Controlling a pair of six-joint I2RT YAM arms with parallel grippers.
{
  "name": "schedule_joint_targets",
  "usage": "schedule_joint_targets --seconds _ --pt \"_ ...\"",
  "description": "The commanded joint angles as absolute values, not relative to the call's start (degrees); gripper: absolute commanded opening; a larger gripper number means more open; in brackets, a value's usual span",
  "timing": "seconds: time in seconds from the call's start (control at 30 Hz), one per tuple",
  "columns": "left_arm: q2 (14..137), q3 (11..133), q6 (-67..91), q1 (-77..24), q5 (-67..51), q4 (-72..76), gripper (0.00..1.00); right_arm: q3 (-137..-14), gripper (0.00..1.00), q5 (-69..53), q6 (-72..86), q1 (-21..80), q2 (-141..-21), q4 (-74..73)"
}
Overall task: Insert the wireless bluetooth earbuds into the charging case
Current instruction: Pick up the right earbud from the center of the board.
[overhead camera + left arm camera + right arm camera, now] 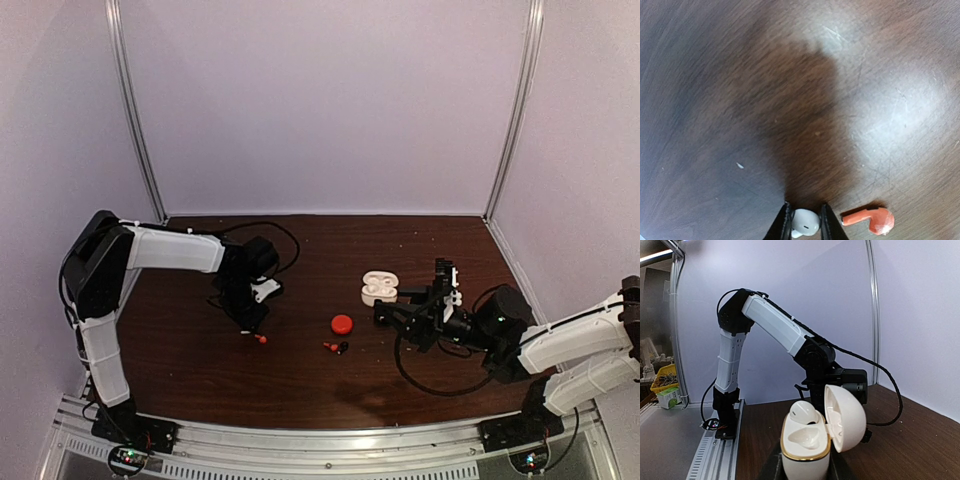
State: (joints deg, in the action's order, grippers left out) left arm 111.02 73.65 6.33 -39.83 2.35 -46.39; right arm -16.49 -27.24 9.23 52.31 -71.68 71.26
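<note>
My left gripper (805, 214) is shut on a white earbud (806, 223), low over the dark wooden table; in the top view it (250, 322) is left of centre. A red earbud (871, 220) lies on the table just right of it and also shows in the top view (261, 340). My right gripper (805, 471) is shut on the base of a white, gold-rimmed charging case (807, 450). The case's lid stands open to the back. One white earbud (804, 413) sits in the far socket and the near socket is empty. The case shows in the top view (378, 288).
A round red case (342, 323) lies at the table's middle. A red earbud and a black earbud (335, 346) lie just in front of it. Black cables (430, 385) loop on the table by the right arm. White walls enclose the back and sides.
</note>
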Motion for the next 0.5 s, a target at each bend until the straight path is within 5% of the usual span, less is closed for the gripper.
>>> schedule_joint_targets --seconds 0.0,0.47 --pt "109.9 74.5 6.1 -39.9 1.2 -45.5 0.17 -17.1 0.01 -27.8 9.0 51.9 -71.6 71.5" --pt "92.8 74.1 8.0 -38.2 -5.3 -30.8 0.15 -16.9 0.00 -24.3 6.0 51.8 -70.7 71.3"
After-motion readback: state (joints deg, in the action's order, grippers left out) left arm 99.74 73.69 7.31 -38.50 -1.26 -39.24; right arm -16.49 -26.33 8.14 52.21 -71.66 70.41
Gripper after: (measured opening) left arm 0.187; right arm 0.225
